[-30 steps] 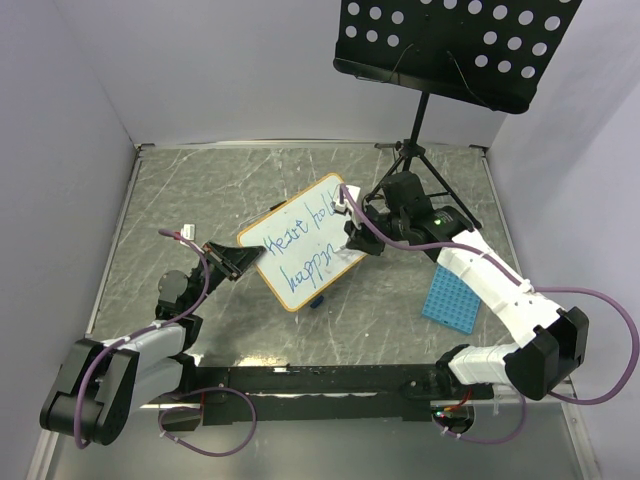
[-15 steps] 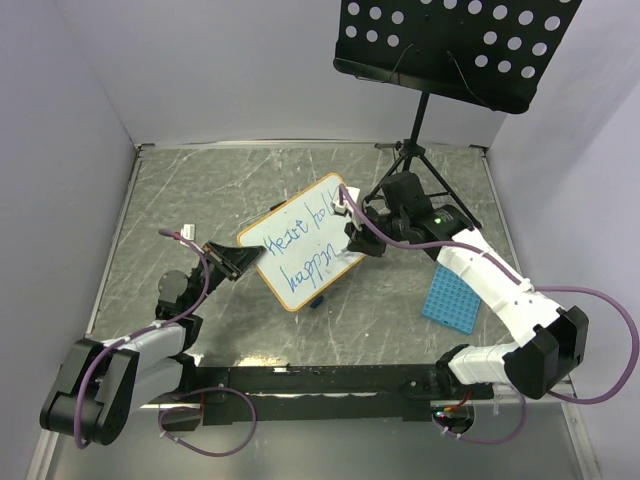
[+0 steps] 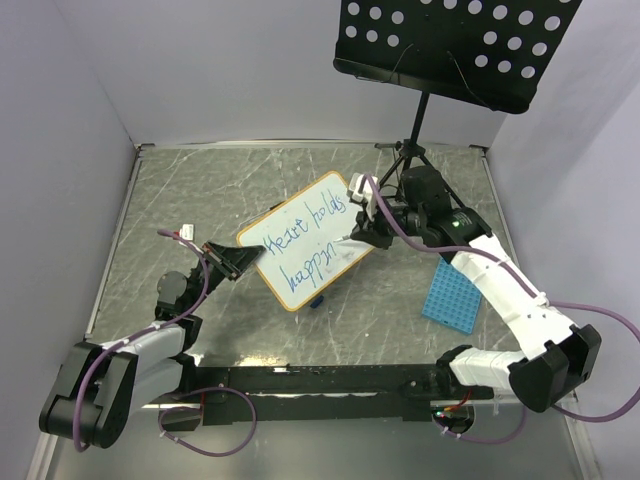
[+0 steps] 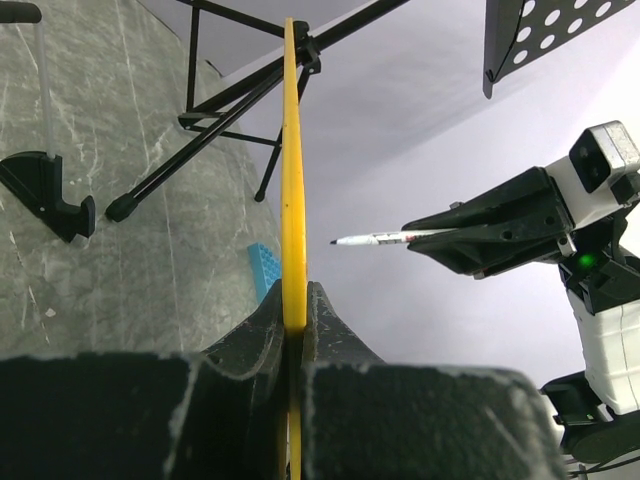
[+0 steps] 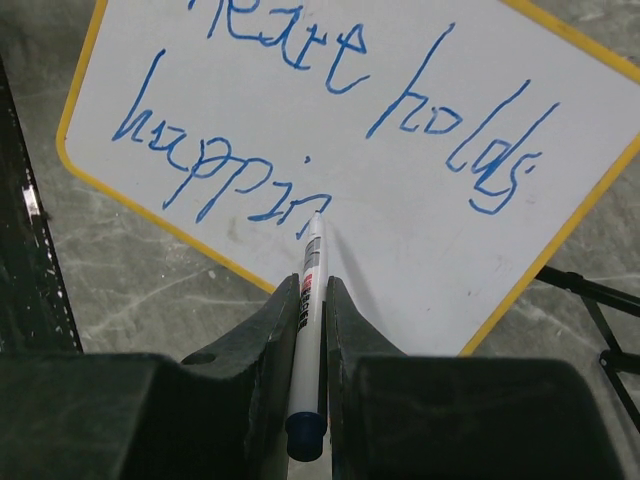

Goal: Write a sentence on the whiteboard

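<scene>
The whiteboard [image 3: 300,238] stands tilted over the table's middle, and my left gripper [image 3: 241,261] is shut on its left orange edge. Seen edge-on in the left wrist view, the whiteboard [image 4: 291,150] sits between that left gripper's [image 4: 295,298] jaws. The sentence [image 5: 340,110] in blue marker reads "heart holds" above "happin". My right gripper [image 5: 313,285] is shut on a white marker [image 5: 316,245] with a blue end. The tip points at the end of the lower line. From the left wrist, the marker [image 4: 380,239] tip hangs slightly off the board face.
A black music stand [image 3: 455,45] on a tripod [image 3: 405,165] rises at the back right, close behind my right arm. A blue grid tray [image 3: 451,298] lies to the right. A small dark blue thing [image 3: 316,300] lies under the board's lower corner. Grey walls enclose the table.
My right gripper has lifted a little, off the upper line, uncovering the end of "holds". The marker now points at the lower line's end. The left arm and board hold still.
</scene>
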Tool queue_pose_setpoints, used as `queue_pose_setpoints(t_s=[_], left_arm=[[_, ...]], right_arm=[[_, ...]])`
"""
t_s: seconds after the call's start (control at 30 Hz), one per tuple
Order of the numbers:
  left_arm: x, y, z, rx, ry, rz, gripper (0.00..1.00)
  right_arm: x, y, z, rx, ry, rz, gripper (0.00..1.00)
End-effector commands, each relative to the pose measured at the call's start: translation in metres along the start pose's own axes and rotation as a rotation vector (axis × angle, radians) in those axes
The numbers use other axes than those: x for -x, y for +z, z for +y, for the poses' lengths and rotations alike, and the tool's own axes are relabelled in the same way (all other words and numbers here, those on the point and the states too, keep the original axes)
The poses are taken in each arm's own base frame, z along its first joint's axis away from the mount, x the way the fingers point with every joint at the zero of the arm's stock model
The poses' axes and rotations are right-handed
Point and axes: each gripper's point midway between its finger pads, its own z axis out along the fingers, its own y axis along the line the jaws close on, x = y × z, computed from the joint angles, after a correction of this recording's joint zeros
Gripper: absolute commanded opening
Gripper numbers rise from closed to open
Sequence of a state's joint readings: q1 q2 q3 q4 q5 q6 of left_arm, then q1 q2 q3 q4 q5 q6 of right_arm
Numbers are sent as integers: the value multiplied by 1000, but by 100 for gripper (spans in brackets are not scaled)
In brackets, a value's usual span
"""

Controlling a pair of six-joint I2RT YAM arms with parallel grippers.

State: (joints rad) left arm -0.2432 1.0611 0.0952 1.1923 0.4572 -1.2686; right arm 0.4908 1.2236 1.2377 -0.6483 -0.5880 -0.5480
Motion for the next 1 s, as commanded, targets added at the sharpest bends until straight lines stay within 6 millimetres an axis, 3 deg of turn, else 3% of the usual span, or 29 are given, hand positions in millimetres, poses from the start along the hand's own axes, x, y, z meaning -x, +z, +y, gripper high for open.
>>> queue_pose_setpoints(t_s=[0.0,0.97], left_arm=[[14,-2,-45,-171,60,-53,1],[13,0,-47,-183,63,-37,1]], right_arm=[[19,-12,-7,-18,-22,-98,0],[13,-7,-13,40,-12,-132,0]])
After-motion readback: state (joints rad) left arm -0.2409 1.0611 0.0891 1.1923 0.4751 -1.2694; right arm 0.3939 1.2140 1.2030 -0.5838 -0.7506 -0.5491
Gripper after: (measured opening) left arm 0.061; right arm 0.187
